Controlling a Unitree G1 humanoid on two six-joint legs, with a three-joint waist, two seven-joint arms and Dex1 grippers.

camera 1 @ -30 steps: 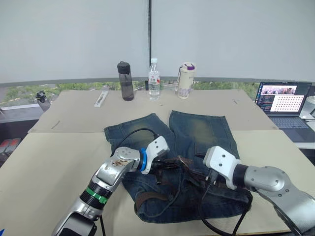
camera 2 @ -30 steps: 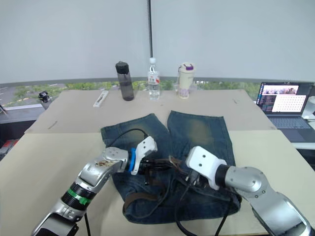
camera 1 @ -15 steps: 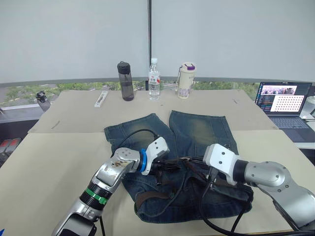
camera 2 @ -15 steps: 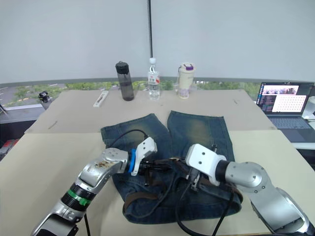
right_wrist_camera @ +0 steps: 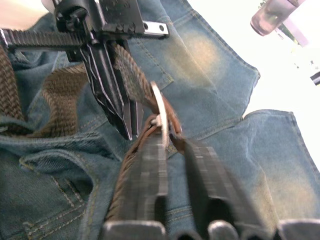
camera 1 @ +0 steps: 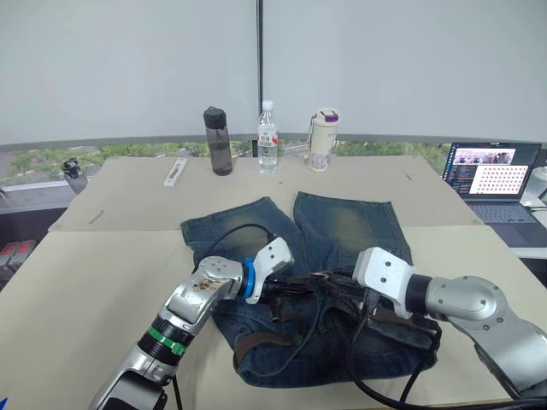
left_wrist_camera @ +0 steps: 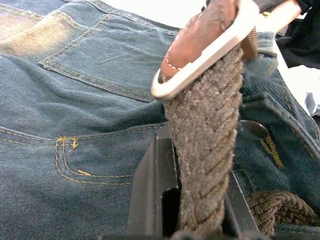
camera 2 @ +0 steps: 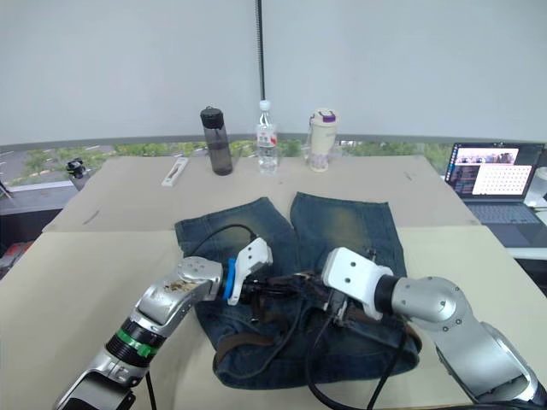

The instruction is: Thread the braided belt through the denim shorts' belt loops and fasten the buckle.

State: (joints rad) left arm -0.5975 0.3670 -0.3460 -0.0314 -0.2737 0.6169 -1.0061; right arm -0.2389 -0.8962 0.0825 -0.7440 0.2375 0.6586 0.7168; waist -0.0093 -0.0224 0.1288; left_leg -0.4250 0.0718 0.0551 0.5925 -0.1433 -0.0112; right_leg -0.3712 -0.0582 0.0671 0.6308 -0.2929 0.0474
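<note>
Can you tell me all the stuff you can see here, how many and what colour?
Faded blue denim shorts: one, flat on the near table, legs pointing away.
Dark brown braided belt: one, over the shorts' waist.
Silver metal buckle: one, on the belt between both grippers.
Dark grey bottle: one, far table.
Clear water bottle: one, beside it.
Cream tumbler with purple lid: one, far table.
Open laptop: one, far right.
Left gripper: black, shut on the belt.
Right gripper: black, slightly open at the buckle.
</note>
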